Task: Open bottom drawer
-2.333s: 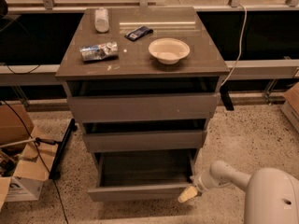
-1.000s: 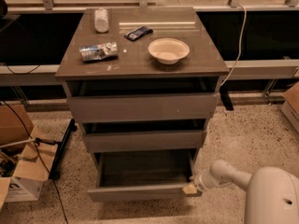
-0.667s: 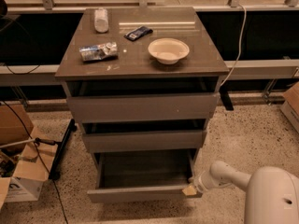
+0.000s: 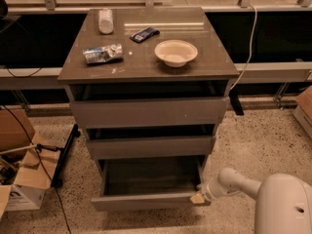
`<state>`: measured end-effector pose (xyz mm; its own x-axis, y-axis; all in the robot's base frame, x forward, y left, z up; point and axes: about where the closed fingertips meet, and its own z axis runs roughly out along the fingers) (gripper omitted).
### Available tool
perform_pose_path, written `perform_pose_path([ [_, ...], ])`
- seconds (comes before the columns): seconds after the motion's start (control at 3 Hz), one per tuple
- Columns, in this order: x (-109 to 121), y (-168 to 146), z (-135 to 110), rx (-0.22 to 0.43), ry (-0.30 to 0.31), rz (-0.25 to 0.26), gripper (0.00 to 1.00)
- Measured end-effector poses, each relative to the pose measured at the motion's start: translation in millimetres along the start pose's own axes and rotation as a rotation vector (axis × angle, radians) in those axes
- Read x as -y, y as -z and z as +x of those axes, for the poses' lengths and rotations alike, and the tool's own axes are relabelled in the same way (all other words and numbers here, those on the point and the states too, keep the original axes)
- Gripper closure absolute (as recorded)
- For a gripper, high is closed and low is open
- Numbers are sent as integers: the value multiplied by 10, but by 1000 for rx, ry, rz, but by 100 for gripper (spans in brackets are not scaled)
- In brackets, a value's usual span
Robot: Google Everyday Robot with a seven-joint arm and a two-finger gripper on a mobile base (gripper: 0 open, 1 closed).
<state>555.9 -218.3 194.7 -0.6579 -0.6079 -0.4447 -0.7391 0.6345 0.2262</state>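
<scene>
Camera view looks down on a grey-brown table [image 4: 214,57] with three drawers stacked under its top. The bottom drawer [image 4: 141,202] sits lowest, just above the speckled floor [image 4: 253,145]. It juts forward well past the middle drawer [image 4: 148,146] and the top drawer [image 4: 148,112]. Open floor lies in front of its leading edge and off to the right. On the left a cardboard box [image 4: 22,189] lies near, apart from the drawer's side.

The pincer [image 4: 197,198] is at the right end of the bottom drawer's front panel, touching that corner; it is clamped there. Its white arm [image 4: 239,182] reaches in from the lower right, low over the floor.

The bottom drawer has a plain flat front with no handle and looks the narrowest of the three. Behind the panel its shallow grey box lies open to view, with side walls running back under the middle drawer.
</scene>
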Motion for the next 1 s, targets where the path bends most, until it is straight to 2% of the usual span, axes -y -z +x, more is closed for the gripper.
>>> perform_pose_path([
  [0.33, -304, -36, -121, -20, 134, -74, 100],
  [0.67, -725, 15, -297, -21, 325, -146, 100],
  [1.0, -1094, 40, -426, -21, 477, -205, 82],
])
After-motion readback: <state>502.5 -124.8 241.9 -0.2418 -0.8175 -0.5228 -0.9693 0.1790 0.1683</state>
